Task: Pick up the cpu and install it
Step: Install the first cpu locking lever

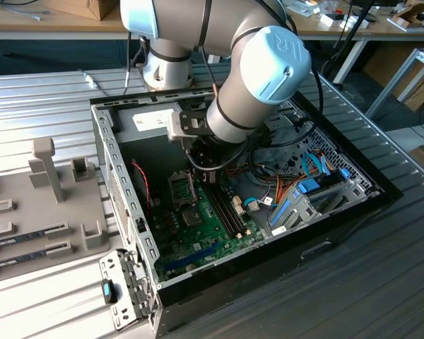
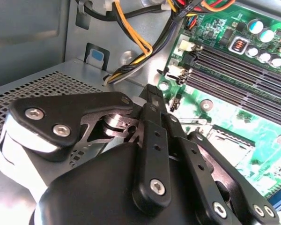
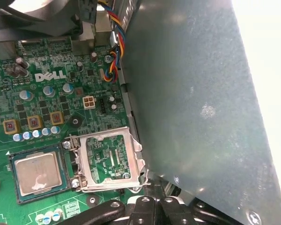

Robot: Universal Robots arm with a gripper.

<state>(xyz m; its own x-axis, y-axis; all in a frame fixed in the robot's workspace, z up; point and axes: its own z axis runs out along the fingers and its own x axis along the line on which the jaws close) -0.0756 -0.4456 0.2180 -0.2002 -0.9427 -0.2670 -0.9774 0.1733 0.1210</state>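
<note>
The cpu [image 3: 37, 172] is already lying in its socket on the motherboard [image 3: 47, 98], with the metal retention frame [image 3: 107, 159] flipped open just beside it. The claw [image 2: 152, 105] is hovering low inside the computer case [image 1: 127, 212], its tips seeming drawn together on nothing. Seating looks done; the next move is probably calling for the frame to be closed over the chip

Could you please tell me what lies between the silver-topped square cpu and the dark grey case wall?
In the first wrist view, the open metal socket frame lies between the silver-topped square cpu, seated in its socket, and the dark grey case wall.
</note>
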